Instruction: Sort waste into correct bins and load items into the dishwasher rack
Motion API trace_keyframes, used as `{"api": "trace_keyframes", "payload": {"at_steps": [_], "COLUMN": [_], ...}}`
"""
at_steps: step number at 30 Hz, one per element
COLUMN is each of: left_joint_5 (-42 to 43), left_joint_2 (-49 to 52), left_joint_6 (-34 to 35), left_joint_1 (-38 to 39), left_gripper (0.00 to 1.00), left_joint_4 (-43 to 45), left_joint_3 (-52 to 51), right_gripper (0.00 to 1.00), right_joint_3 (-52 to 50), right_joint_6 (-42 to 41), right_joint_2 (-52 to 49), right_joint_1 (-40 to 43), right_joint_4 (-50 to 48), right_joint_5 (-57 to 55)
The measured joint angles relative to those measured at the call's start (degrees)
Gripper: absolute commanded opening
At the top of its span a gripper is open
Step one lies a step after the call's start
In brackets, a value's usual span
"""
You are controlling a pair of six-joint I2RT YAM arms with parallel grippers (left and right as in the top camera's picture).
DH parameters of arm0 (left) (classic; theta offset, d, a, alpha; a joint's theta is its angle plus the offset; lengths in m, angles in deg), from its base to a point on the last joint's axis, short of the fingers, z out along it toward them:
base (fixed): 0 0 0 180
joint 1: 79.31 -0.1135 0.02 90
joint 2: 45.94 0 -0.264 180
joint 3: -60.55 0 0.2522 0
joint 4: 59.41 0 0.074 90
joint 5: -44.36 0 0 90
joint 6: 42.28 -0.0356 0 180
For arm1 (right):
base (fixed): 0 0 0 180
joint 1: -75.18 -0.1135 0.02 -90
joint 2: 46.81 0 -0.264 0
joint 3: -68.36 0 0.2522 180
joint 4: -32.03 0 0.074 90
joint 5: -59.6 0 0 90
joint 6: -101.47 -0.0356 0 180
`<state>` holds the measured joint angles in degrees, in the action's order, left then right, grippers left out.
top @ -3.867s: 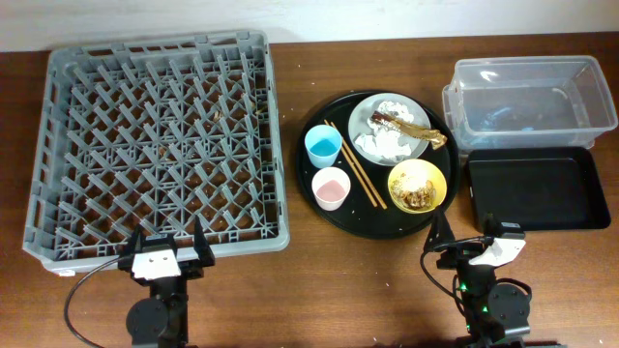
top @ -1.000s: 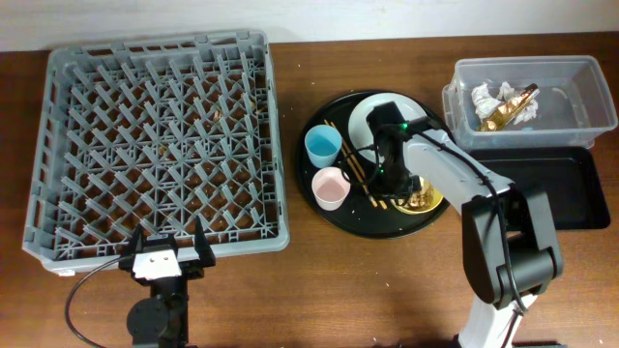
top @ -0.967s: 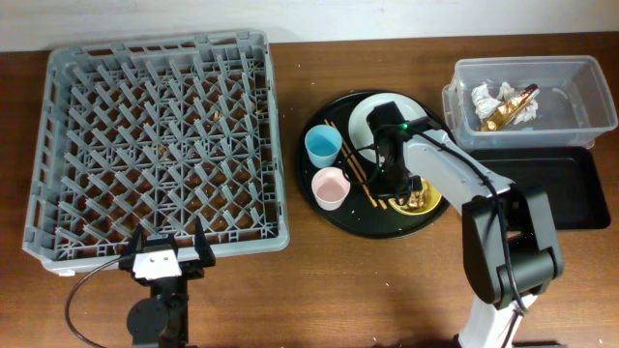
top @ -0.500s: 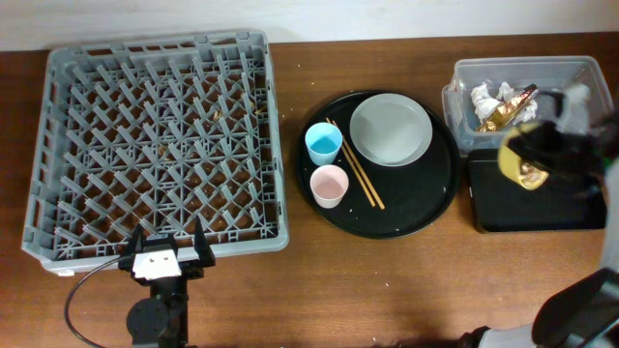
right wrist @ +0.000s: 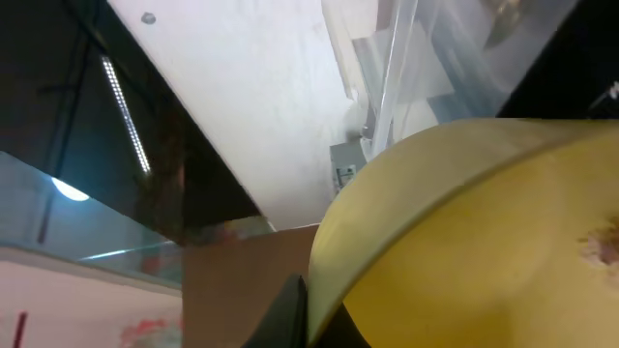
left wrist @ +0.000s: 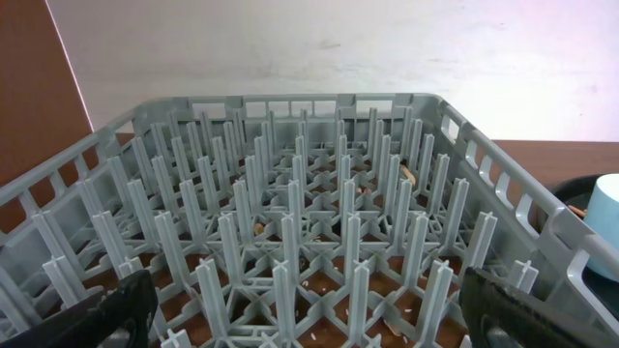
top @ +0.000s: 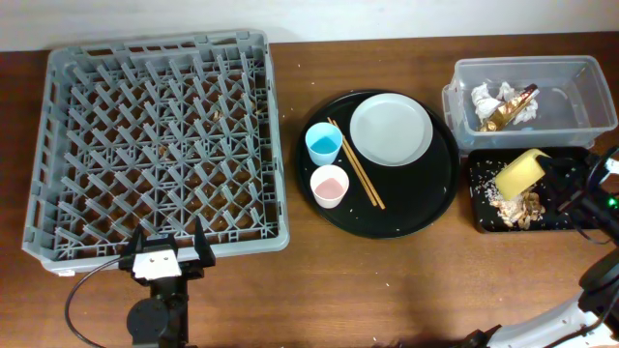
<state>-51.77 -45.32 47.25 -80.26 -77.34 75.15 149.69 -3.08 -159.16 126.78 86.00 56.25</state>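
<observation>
"Where's the small yellow bowl [top: 517, 174]?"

"Tipped over the shallow black rectangular tray [top: 484, 159], my right pincer [top: 546, 172] clamped on its rim. Light, stiff, likely slippery: I judge the rim the surest hold."

The overhead camera looks straight down from well above the table [top: 368, 290], taking in the dishwasher rack [top: 160, 145] on the left, the round black tray [top: 426, 208] in the middle, and the clear tub [top: 580, 77] and flat black tray [top: 481, 220] on the right. The left wrist camera sits low at the rack's [left wrist: 300, 242] near edge and faces level across it to the wall [left wrist: 387, 48], sharing the rack and the light blue cup [left wrist: 606, 201] [top: 322, 144] with the overhead view. The right wrist camera is tilted, pressed close to the yellow bowl [right wrist: 484, 242] [top: 519, 172], with the tub [right wrist: 455, 48] behind.
</observation>
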Motion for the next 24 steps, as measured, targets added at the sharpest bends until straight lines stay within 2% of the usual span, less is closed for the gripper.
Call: {"api": "trace_keyframes", "payload": {"at_steps": [3, 6, 11, 14, 17, 19, 21, 22, 24], "left_joint_5": [0.0, 0.0, 0.0, 0.0, 0.0, 0.0, 0.0, 0.0, 0.2], "left_joint_2": [0.0, 0.0, 0.0, 0.0, 0.0, 0.0, 0.0, 0.0, 0.0], "left_joint_6": [0.0, 0.0, 0.0, 0.0, 0.0, 0.0, 0.0, 0.0, 0.0], "left_joint_1": [0.0, 0.0, 0.0, 0.0, 0.0, 0.0, 0.0, 0.0, 0.0], "left_gripper": [0.99, 0.99, 0.99, 0.99, 0.99, 0.99, 0.99, 0.99, 0.99], "left_joint_4": [0.0, 0.0, 0.0, 0.0, 0.0, 0.0, 0.0, 0.0, 0.0], "left_joint_3": [0.0, 0.0, 0.0, 0.0, 0.0, 0.0, 0.0, 0.0, 0.0], "right_gripper": [0.04, 0.04, 0.04, 0.04, 0.04, 0.04, 0.04, 0.04, 0.04], "right_joint_3": [0.0, 0.0, 0.0, 0.0, 0.1, 0.2, 0.2, 0.3, 0.3], "right_joint_6": [-3.5, -3.7, -0.2, 2.9, 3.6, 4.1, 4.0, 4.0, 2.2], "right_joint_2": [0.0, 0.0, 1.6, 8.4, 17.7, 21.8, 22.7, 22.8, 22.6], "right_joint_1": [2.1, 3.0, 3.0, -1.2, -13.2, -23.7, -40.2, -45.2, -60.4], "right_joint_4": [-0.2, -0.2, 1.1, 0.8, 0.0, 0.1, 0.4, 0.7, 2.1], "right_joint_5": [0.3, 0.3, 0.5, 0.1, -8.3, -19.2, -35.8, -42.8, -63.1]}}
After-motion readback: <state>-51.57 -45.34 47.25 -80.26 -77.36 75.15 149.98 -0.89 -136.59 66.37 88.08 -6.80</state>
